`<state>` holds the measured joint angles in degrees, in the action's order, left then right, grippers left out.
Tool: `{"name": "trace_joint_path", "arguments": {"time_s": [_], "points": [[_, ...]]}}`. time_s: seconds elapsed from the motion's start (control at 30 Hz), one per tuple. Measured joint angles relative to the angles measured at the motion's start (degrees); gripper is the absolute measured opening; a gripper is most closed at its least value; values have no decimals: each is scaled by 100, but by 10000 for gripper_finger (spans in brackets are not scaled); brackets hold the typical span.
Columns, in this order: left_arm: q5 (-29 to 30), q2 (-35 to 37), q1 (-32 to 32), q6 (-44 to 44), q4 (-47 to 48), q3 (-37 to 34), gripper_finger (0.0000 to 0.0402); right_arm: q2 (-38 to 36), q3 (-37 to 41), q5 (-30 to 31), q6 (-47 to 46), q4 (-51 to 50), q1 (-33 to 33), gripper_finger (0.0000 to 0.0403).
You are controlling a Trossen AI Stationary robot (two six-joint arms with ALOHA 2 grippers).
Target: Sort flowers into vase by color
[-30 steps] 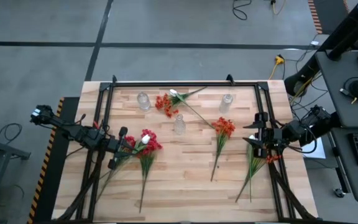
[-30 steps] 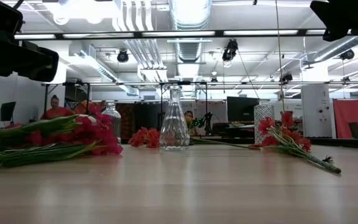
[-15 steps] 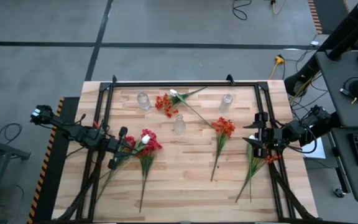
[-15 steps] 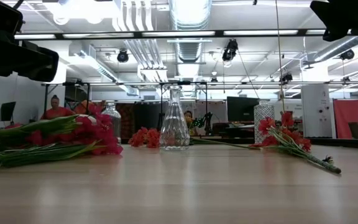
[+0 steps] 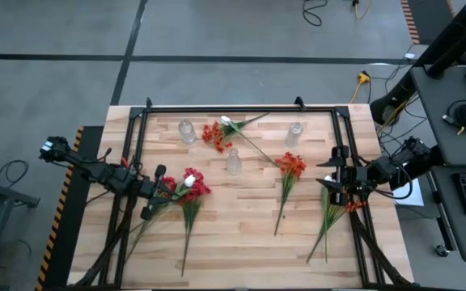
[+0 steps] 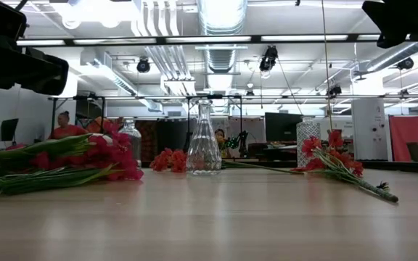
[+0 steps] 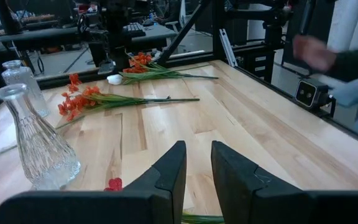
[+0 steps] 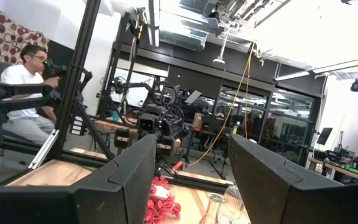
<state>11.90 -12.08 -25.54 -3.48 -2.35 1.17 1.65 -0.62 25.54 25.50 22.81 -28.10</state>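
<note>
The flowers lie scattered flat on the table (image 5: 241, 234), none yet in a vase. The crimson spray (image 5: 186, 194) rests at the left side, blooms toward the centre, its stem running away toward the near left corner. An orange spray (image 5: 288, 174) lies right of centre with its stem pointing to the near edge; another orange spray (image 5: 215, 134) sits near the far edge, and a further spray (image 5: 330, 214) lies at the right edge.

Three clear vases stand toward the far side: the middle vase (image 5: 233, 162), the left vase (image 5: 186, 130) and the right vase (image 5: 295, 133).

The left gripper (image 5: 154, 192) sits just beside the crimson blooms, its fingers (image 7: 169, 174) narrowly parted and empty in its wrist view. The right gripper (image 5: 336, 179) waits at the right edge, its fingers (image 8: 135, 171) apart with nothing between them.

The left arm looks nearer to the crimson spray, whose stem passes close under those jaws.
</note>
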Motion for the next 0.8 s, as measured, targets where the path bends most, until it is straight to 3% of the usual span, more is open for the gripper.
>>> {"name": "trace_joint_path", "arguments": {"time_s": [0.1, 0.27, 0.43, 0.8], "points": [[66, -2, 0, -296, -522, -2, 59, 0, 2, 1, 0, -1, 0, 196], [86, 2, 0, 351, -2409, 0, 59, 0, 1, 1, 0, -2, 0, 196], [92, 2, 0, 462, -3641, 0, 59, 0, 2, 0, 0, -1, 0, 196], [206, 0, 9, 851, -3921, 0, 59, 0, 2, 0, -231, 68, 0, 196]]}}
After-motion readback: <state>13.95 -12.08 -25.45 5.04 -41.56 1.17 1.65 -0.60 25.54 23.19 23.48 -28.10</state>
